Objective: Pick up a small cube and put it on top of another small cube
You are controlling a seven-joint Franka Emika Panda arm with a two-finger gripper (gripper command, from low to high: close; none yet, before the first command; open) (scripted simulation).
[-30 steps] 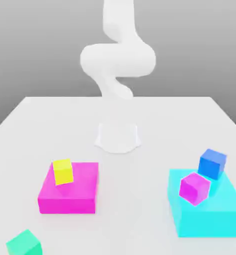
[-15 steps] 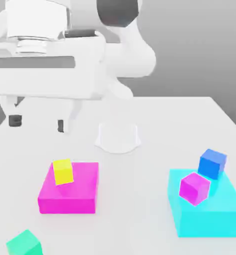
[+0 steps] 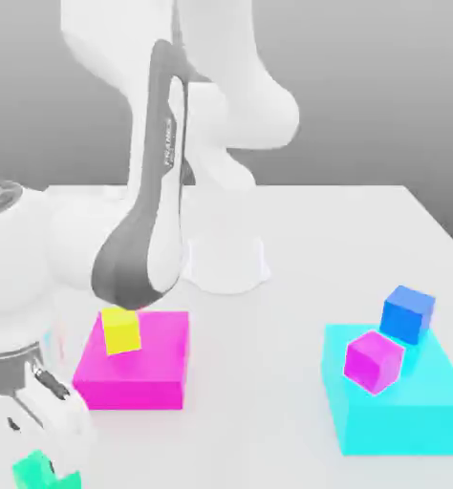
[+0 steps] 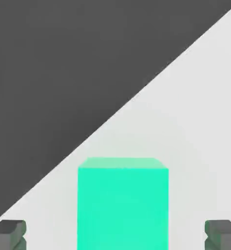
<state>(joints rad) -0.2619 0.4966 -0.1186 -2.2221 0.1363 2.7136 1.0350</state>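
A large magenta block [image 3: 135,368] lies flat on the white table [image 3: 364,229] toward the exterior view's left, with a small yellow cube [image 3: 121,330] resting on its top near the back left corner. Well apart, toward the exterior view's right, sits a large cyan block [image 3: 402,411]. 2 small cubes rest on it: a magenta cube [image 3: 372,361], tilted, and just behind it a blue cube [image 3: 408,313], possibly touching.

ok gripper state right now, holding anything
Gripper: open, holding nothing; its fingertips stand wide on either side of the teal-green cube.
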